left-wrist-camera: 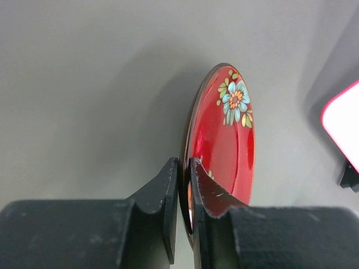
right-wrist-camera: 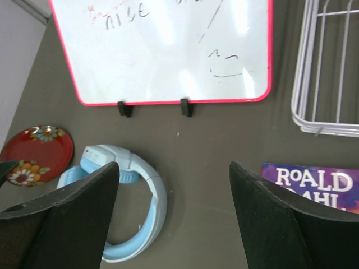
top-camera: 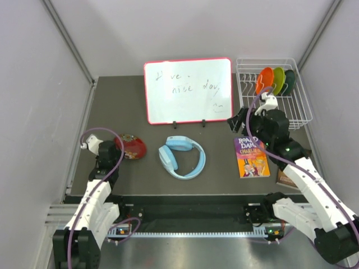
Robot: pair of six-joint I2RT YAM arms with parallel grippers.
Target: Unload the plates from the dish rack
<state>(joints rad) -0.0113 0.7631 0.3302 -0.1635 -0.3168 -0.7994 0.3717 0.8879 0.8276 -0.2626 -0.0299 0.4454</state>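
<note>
We see the left gripper (left-wrist-camera: 185,168) with its fingers pinched on the rim of the dark red plate (top-camera: 132,147), which is tilted up on edge above the table (top-camera: 219,147) at the near left. The orange plate (top-camera: 265,80), yellow-green plate (top-camera: 277,80) and dark green plate (top-camera: 289,81) stand upright in the dish rack (top-camera: 273,59) at the far right. We find the right gripper (right-wrist-camera: 174,213) with its fingers wide apart and holding nothing, just in front of the rack.

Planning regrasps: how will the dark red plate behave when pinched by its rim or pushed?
The dark red plate looks glossy, so it may slip in the left gripper's pinch. Pinched at the rim it shows no bend: probably stiff. Laid flat on the table, it would likely slide, not roll.
</note>
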